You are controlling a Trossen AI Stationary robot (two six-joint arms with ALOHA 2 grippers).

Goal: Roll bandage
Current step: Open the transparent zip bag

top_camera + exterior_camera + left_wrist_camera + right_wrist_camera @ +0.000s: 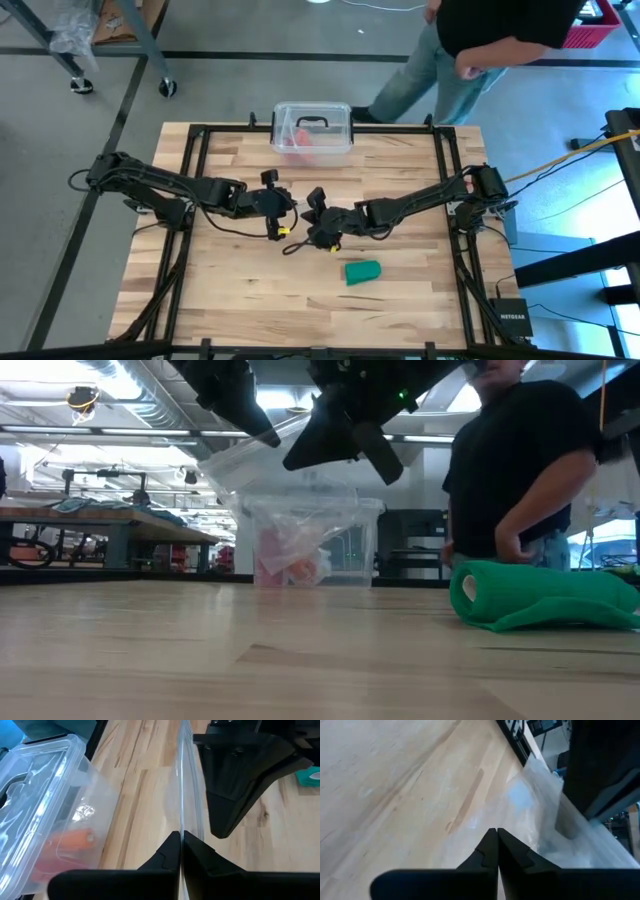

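Bandage [363,272] lay at about five o'clock on the wooden surface [240,290], a green roll with a loose tail, long axis running three to nine o'clock, its rolled end toward nine. The right end effector [322,232] hovered nearer it, at roughly ten o'clock from it. It was pressed together on nothing, the left end effector [283,212] on a clear plastic wrapper [260,460]. Beyond stood a clear box [312,130].

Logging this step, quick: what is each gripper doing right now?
Left gripper: shut on the clear plastic wrapper, held above the table.
Right gripper: shut and empty, beside the same wrapper.
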